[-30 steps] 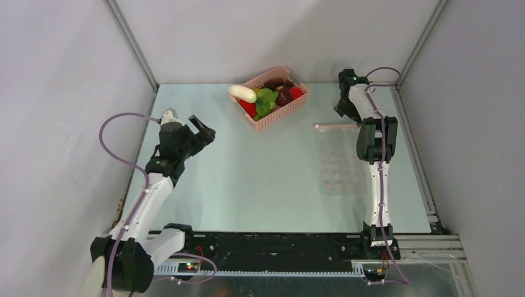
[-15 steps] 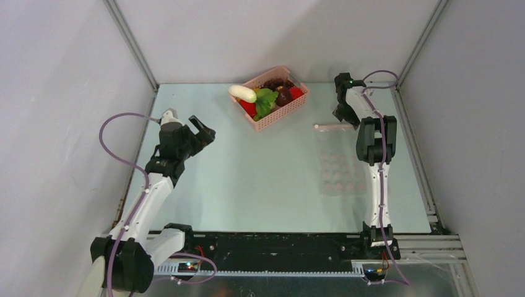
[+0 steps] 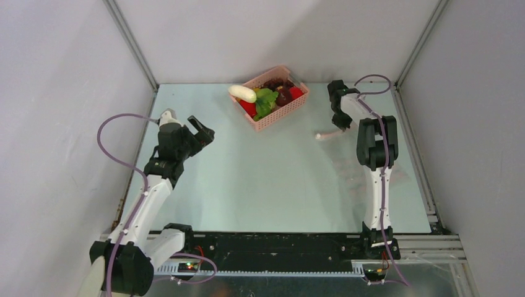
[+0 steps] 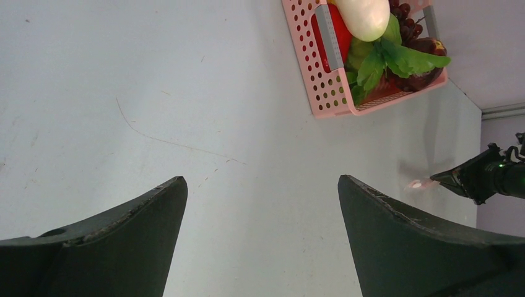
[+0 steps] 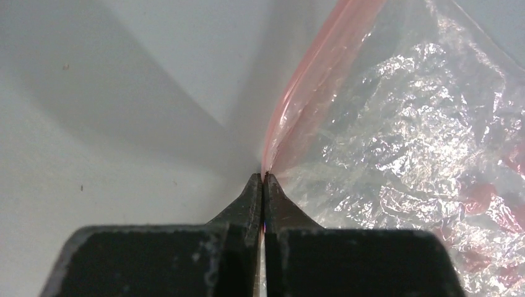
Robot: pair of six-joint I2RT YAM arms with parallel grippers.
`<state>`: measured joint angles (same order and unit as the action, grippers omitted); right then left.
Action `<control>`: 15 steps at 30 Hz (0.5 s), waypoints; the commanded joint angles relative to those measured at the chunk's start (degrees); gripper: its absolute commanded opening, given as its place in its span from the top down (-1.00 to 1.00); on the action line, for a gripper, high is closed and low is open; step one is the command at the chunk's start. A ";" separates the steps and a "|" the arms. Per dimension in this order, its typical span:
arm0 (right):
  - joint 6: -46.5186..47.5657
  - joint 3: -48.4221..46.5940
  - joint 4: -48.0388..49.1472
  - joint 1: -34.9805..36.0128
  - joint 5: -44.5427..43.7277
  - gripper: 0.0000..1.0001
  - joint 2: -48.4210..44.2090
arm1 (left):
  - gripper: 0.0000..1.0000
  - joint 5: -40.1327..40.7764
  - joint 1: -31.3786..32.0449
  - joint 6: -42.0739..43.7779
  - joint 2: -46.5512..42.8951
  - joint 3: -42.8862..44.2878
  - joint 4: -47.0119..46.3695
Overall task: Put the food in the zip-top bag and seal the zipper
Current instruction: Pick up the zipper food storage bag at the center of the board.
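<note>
The food lies in a pink basket (image 3: 273,116) at the back: a white oblong piece (image 3: 242,93), leafy green (image 3: 267,99), red (image 3: 249,108) and dark maroon pieces (image 3: 284,96). The clear zip-top bag (image 5: 402,154) is crumpled and raised off the table at right. My right gripper (image 5: 264,176) is shut on its mouth edge, pinching the pink zipper (image 5: 309,68). From above, the zipper strip (image 3: 328,134) sticks out to the left of that gripper (image 3: 338,125). My left gripper (image 4: 262,185) stands wide open over bare table at left, holding nothing.
The basket (image 4: 322,93) sits up and to the right of the left fingers. Grey walls and metal frame posts close in the table on three sides. A purple cable loops off each arm.
My right gripper went from open to shut on the bag's zipper edge and moved left, dragging the bag up from lying flat. The left arm has barely moved.
</note>
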<state>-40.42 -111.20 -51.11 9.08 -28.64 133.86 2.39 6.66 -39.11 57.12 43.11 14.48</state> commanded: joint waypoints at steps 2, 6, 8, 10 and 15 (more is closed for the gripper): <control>9.95 5.69 11.21 3.89 -0.30 1.00 -8.32 | -0.97 0.43 0.51 -1.37 -1.78 1.25 0.26; 19.00 10.98 17.11 8.40 4.84 1.00 -16.19 | -0.97 -2.61 1.14 -2.34 -1.62 1.56 0.56; 23.16 18.40 21.25 10.95 12.45 1.00 -24.65 | -0.97 -4.93 2.53 -2.66 -1.85 1.22 -0.60; 25.66 25.93 25.62 13.48 19.47 1.00 -31.94 | -0.97 -6.96 4.28 -2.61 -1.86 1.23 -1.62; 27.59 39.67 31.03 21.15 35.84 1.00 -46.80 | -0.97 -13.39 9.75 -1.91 -1.32 1.44 -4.64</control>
<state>-17.21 -78.76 -27.64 26.33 -10.07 97.45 -3.84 12.58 -40.97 56.45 43.11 14.20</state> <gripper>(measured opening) 0.010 0.985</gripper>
